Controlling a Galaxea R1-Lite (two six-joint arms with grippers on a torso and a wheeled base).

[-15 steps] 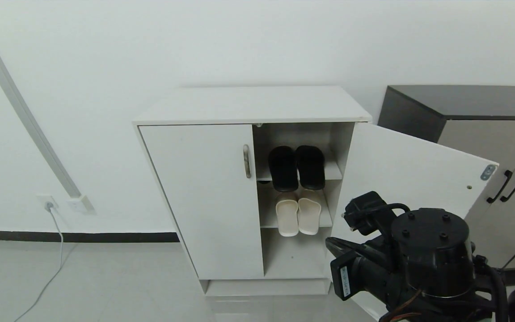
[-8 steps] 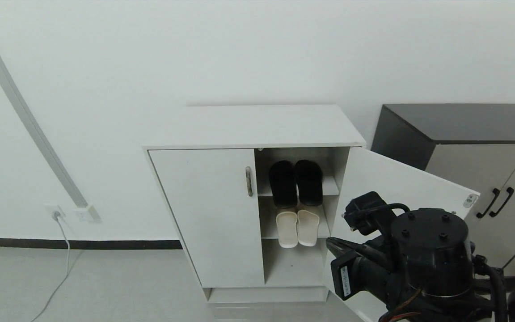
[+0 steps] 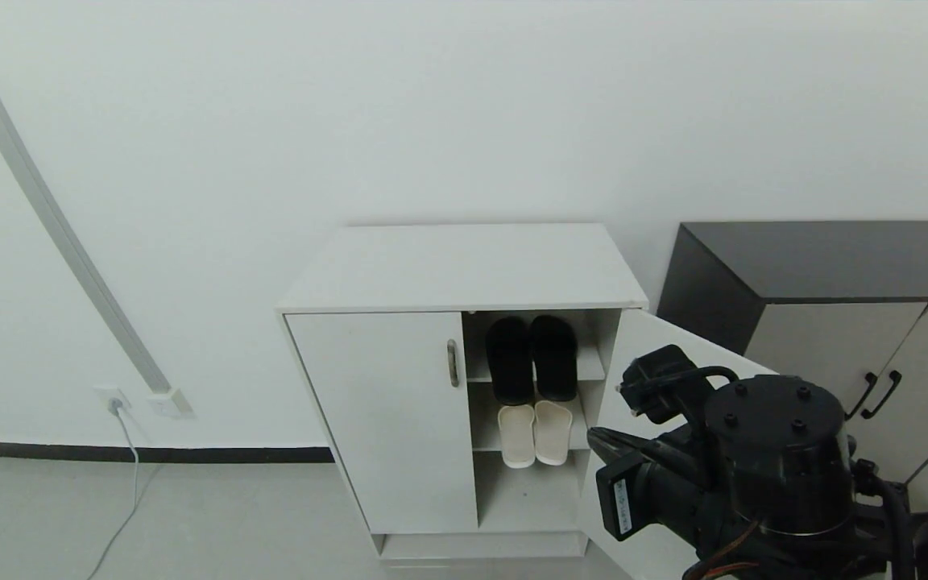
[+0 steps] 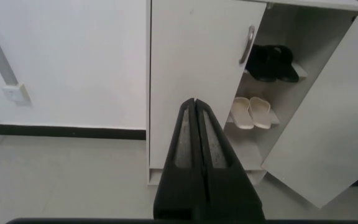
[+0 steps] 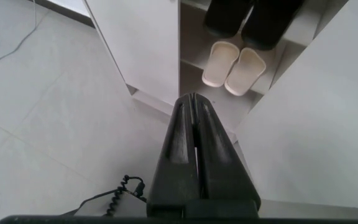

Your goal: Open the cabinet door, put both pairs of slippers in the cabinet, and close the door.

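Both pairs of slippers are inside the cabinet (image 3: 464, 270). The black slippers (image 3: 532, 357) lie side by side on the upper shelf, and the white slippers (image 3: 535, 432) lie side by side on the shelf just below, heels toward me. The right door (image 4: 334, 124) stands swung wide open, while the left door (image 3: 383, 419) is closed flat with its metal handle (image 3: 453, 362) upright along its inner edge.

From my seat, the left gripper (image 4: 195, 106) is clenched with its two fingers pressed together and nothing between them. It hangs in the air in front of the closed left door, well apart from it. The right gripper (image 5: 194, 98) is clenched on nothing too, held above the floor tiles (image 5: 55, 112) and pointing toward the open compartment, with the open door just off to its side.

Further out, a dark cabinet (image 3: 826, 266) with black handles stands near the white one on the right. A wall socket (image 3: 113, 399) with a grey cable sits low on the wall to the left.
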